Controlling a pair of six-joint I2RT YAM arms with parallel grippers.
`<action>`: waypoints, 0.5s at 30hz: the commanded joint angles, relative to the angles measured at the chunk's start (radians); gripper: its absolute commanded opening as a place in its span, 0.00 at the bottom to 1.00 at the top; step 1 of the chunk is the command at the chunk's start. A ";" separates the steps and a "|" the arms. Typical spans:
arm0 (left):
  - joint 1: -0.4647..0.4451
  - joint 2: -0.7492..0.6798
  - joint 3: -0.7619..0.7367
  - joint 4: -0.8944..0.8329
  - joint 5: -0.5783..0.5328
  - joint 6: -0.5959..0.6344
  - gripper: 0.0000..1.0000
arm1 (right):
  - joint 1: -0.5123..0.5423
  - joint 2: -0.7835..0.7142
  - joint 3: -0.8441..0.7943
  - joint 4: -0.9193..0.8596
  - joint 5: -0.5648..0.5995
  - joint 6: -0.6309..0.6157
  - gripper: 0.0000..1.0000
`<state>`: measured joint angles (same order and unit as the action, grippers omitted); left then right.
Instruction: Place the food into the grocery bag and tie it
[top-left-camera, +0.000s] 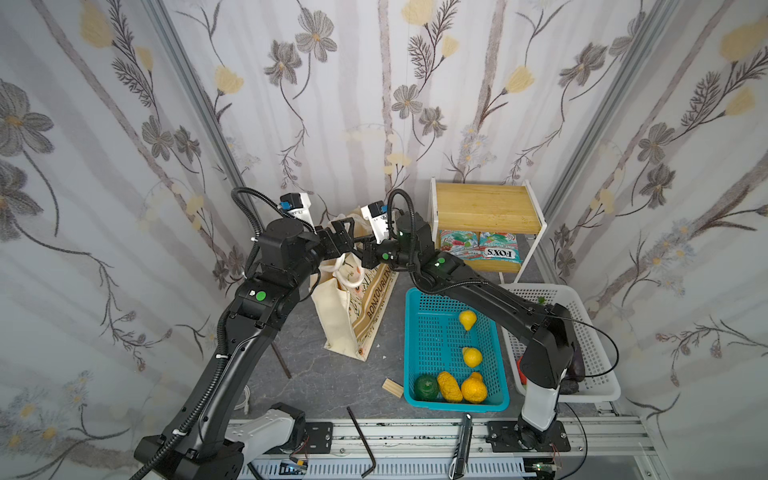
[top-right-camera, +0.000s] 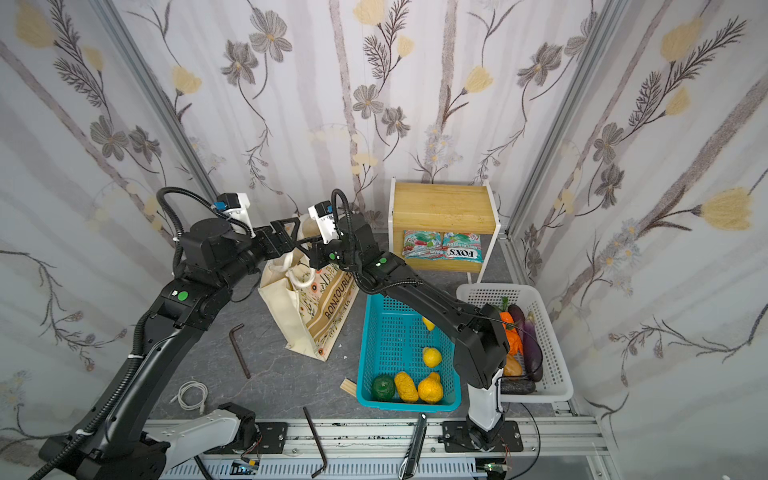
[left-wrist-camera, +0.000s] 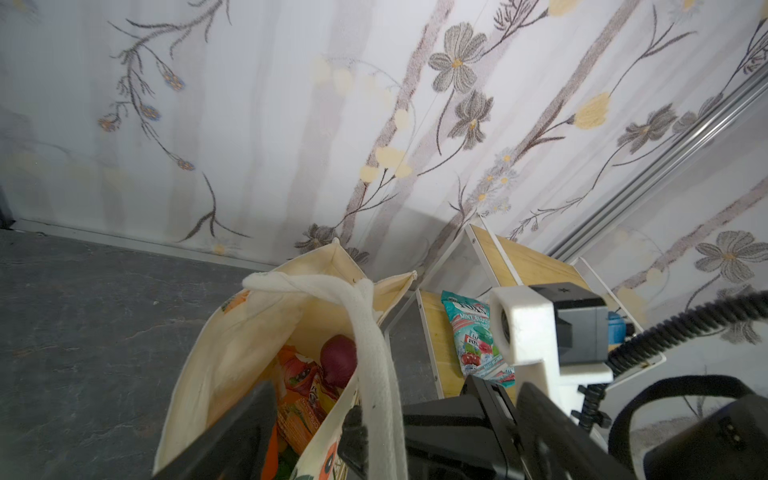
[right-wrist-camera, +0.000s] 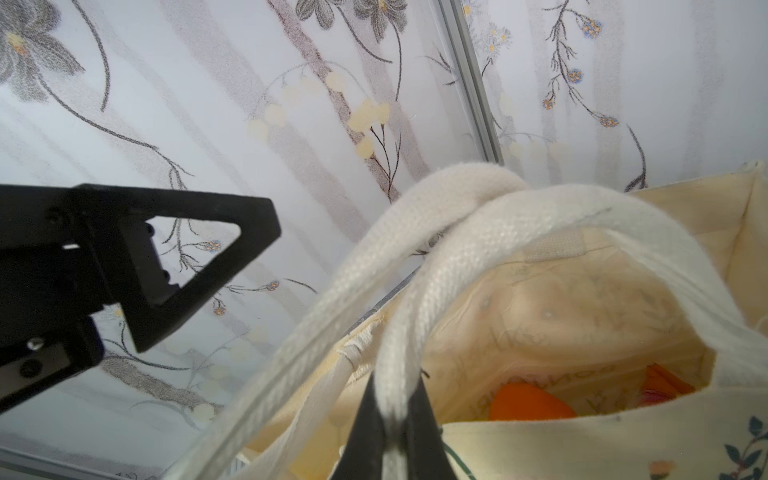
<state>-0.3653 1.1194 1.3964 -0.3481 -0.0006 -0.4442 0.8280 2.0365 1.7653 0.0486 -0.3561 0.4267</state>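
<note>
left gripper (left-wrist-camera: 309, 401): jaws apart over the bag mouth, one of the rope handles (left-wrist-camera: 374, 353) beside a finger.
grocery bag (top-left-camera: 338, 320): upright mid-table; purple onion (left-wrist-camera: 338, 359), orange packet (left-wrist-camera: 299, 390) inside.
handle crossing: once, above the mouth.
right gripper (right-wrist-camera: 392, 399): clamped on one handle, just right of the left.
teal basket (top-left-camera: 407, 340): further right, no obstacle.
likely next: free handle, left arm nearer.

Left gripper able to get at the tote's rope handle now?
Likely yes: left gripper is open right beside the rope handle, nothing between; right gripper, shut on it, crowds the spot.
</note>
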 joint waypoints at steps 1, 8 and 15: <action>0.022 -0.031 -0.002 0.018 -0.108 -0.003 0.96 | 0.000 0.010 -0.002 0.036 -0.004 0.007 0.00; 0.165 -0.101 -0.146 0.050 0.005 -0.139 0.70 | 0.000 0.010 -0.001 0.024 -0.001 0.004 0.00; 0.181 -0.027 -0.161 0.105 0.323 -0.136 0.69 | 0.001 0.011 0.003 -0.011 0.008 -0.008 0.00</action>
<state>-0.1837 1.0863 1.2373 -0.3210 0.1757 -0.5617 0.8284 2.0396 1.7653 0.0448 -0.3557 0.4259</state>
